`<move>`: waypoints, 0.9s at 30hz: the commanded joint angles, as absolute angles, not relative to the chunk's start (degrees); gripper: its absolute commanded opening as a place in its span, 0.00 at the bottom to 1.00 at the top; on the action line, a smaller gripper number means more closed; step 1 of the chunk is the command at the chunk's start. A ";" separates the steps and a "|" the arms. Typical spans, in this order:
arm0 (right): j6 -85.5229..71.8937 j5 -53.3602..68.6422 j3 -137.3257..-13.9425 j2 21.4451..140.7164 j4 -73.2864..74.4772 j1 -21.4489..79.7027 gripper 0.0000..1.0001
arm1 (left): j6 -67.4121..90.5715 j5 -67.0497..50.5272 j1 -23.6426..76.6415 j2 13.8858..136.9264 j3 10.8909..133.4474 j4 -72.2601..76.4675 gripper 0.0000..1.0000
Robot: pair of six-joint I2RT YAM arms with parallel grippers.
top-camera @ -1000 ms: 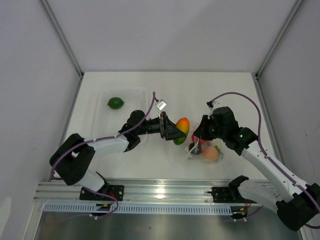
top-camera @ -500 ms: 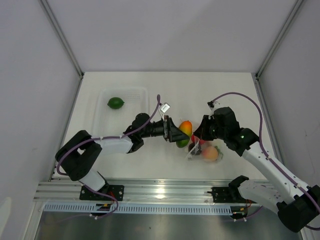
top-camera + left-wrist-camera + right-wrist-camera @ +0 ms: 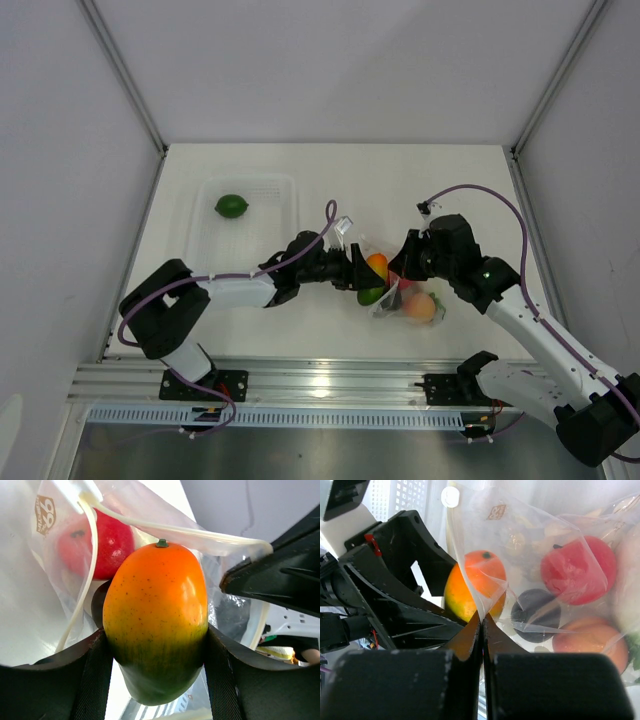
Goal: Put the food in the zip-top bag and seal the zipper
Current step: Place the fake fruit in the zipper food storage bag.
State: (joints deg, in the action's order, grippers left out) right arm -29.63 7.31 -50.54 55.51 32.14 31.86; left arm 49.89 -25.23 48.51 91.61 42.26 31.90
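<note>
Yellow-red mango (image 3: 156, 625) gripped by outstretched left end effector (image 3: 366, 280) at zip-top bag (image 3: 530, 540), right end effector (image 3: 481, 621) pinching its edge.

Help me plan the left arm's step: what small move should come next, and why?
Probably ease the mango a little deeper into the zip-top bag before releasing: the left claw grips it right at the mouth, which the right claw pinches open.

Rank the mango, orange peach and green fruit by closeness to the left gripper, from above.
1. The mango, clamped in the left gripper.
2. The orange peach, in the zip-top bag, rightward.
3. The green fruit, in the tray, far left.
</note>
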 commanded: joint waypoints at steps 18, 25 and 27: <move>-30.41 7.12 -51.59 54.76 29.09 31.38 0.00 | 50.01 -12.83 52.03 92.29 51.68 10.99 0.49; -30.32 7.12 -51.42 54.40 29.09 31.20 0.00 | 45.80 -11.52 52.65 87.90 49.66 13.53 1.00; -30.32 7.03 -51.33 54.23 29.27 31.11 0.00 | 44.65 -11.43 52.73 86.67 48.17 14.85 0.99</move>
State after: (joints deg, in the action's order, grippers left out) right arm -30.02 7.33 -50.52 55.46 31.44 31.35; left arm 47.88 -12.75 52.12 91.02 49.23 11.92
